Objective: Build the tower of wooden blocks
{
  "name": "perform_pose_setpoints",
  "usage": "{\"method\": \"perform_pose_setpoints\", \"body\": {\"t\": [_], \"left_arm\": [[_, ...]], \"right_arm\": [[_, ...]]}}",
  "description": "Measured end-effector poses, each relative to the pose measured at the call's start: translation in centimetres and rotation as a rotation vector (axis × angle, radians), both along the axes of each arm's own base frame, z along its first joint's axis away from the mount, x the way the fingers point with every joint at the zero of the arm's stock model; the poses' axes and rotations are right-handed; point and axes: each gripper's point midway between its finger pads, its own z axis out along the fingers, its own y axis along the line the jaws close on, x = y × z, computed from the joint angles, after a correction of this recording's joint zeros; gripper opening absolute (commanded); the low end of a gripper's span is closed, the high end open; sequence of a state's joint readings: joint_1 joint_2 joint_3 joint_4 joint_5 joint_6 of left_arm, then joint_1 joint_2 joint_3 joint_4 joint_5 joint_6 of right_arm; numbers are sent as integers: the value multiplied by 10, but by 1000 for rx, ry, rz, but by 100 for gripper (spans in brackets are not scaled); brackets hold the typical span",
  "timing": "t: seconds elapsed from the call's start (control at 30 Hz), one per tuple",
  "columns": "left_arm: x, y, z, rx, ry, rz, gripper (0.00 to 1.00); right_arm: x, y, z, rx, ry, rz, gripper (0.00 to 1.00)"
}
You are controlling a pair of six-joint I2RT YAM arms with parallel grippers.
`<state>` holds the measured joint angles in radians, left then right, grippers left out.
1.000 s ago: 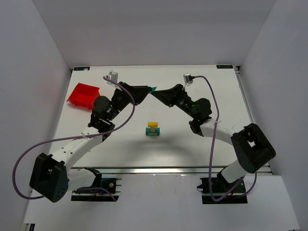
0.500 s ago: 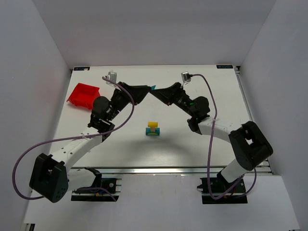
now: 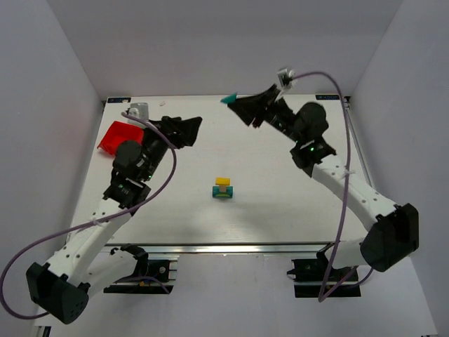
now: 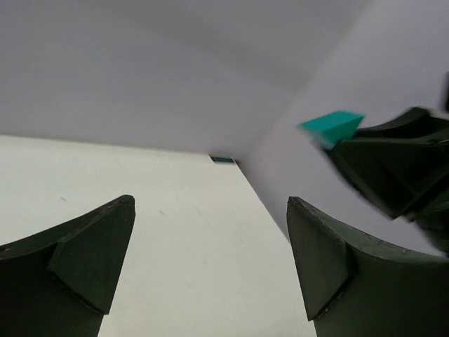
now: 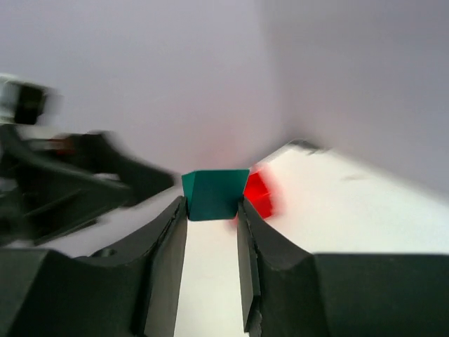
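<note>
White table (image 3: 280, 210), walled on three sides by pale panels, with two arms mounted at its near edge. Left arm (image 3: 105, 225): white links, black joints and a purple cable, reaching toward the far left of the table. Right arm (image 3: 344, 186): same make, stretched up toward the far edge on the right of centre. Red bin (image 3: 119, 137): in the far left corner of the table, partly hidden behind the left arm. Left gripper (image 4: 210, 205): released, its black fingers (image 4: 91, 253) spread wide with nothing between them, pointing across at the other arm's gripper. Right gripper (image 5: 212, 207): clamped on a teal block (image 5: 214, 193), raised above the far edge of the table. Wood block tower (image 3: 223, 188): small stack near the middle of the table, teal base with a yellow piece above, standing between the two arms and well apart from both grippers.
</note>
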<state>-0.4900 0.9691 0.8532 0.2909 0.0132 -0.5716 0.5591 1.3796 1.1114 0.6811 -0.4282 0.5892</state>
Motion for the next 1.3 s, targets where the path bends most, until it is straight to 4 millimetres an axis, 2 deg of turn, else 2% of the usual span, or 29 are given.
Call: {"method": "perform_pose_setpoints", "body": {"t": [0.1, 0.17, 0.2, 0.27, 0.37, 0.43, 0.47, 0.5, 0.6, 0.7, 0.77, 0.8, 0.9, 0.97, 1.17, 1.23, 1.3], "left_arm": [[0, 26, 24, 18, -27, 123, 98], [5, 42, 29, 51, -9, 215, 98], [10, 48, 28, 75, 7, 259, 98], [21, 61, 19, 143, 66, 353, 98], [42, 74, -6, 267, 165, 472, 98], [50, 81, -30, 358, 228, 519, 98], [52, 85, -42, 404, 257, 536, 98], [52, 88, -50, 437, 276, 549, 98], [50, 98, -59, 497, 299, 592, 98], [48, 105, -58, 517, 295, 618, 98], [47, 106, -61, 527, 295, 620, 98], [47, 107, -64, 535, 298, 620, 98], [47, 107, -71, 557, 310, 617, 98], [47, 107, -74, 566, 313, 615, 98], [48, 107, -80, 587, 320, 613, 98], [48, 107, -85, 598, 326, 611, 98], [48, 107, -88, 607, 330, 609, 98]], "right_arm": [[28, -21, 50, -158, -150, -209, 1], [46, -33, 68, -285, -216, -316, 1], [56, -38, 71, -362, -241, -355, 1], [75, -43, 57, -526, -265, -398, 1], [107, -47, -2, -825, -233, -388, 2], [118, -59, -68, -1060, -198, -348, 4], [117, -69, -103, -1179, -168, -317, 4], [112, -83, -140, -1312, -136, -273, 3], [85, -132, -222, -1655, -83, -131, 3], [45, -179, -280, -1919, -56, 70, 2], [24, -199, -299, -2023, -32, 192, 2], [18, -205, -303, -2056, -29, 236, 3], [17, -209, -303, -2091, -58, 277, 5], [14, -212, -309, -2119, -70, 303, 5], [-9, -223, -362, -2219, -14, 511, 8], [-12, -223, -372, -2226, -2, 546, 10], [-12, -221, -374, -2225, -5, 551, 19]]}}
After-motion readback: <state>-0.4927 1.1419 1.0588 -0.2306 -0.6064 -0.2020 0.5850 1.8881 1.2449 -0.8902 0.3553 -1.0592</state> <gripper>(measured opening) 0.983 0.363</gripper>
